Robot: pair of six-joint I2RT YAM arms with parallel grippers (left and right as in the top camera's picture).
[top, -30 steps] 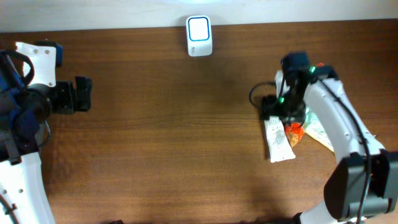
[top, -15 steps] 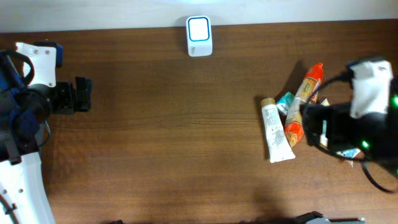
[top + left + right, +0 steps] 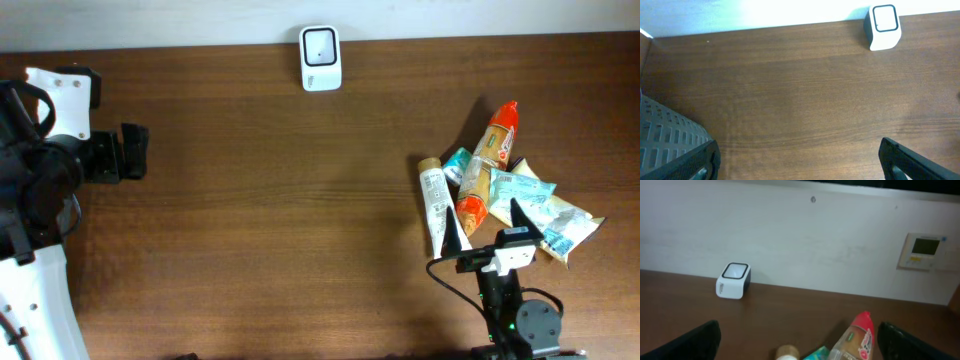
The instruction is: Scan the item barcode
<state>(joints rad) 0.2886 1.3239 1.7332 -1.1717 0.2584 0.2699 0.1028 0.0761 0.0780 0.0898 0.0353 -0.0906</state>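
Fingers [image 3: 692, 342] on your right gripper [image 3: 484, 222] are standing wide apart with nothing between them, and your left gripper [image 3: 800, 147] is likewise gaping empty over bare wood. Your items are lying in a loose heap on the right side of the brown, fine-grained wooden table [image 3: 280, 230]. They are a slim white plastic tube with a beige cap [image 3: 435, 205], a glossy orange-red sausage-shaped packet [image 3: 492, 160] lying just beside it, and crinkled teal-and-white foil sachets [image 3: 535, 205] fanning out to the right. The small white boxy scanner with a dark square window [image 3: 320, 57] is sitting at the far edge of the table by the pale wall, well apart from the heap. Your right arm is moving at the near edge, its wrist pointing toward the wall. In the overhead view its black tapered fingertips are showing on either side of the heap's near end. Your left arm is holding level at the left edge, its gripper pointing down and toward the wall, well apart from both heap and scanner
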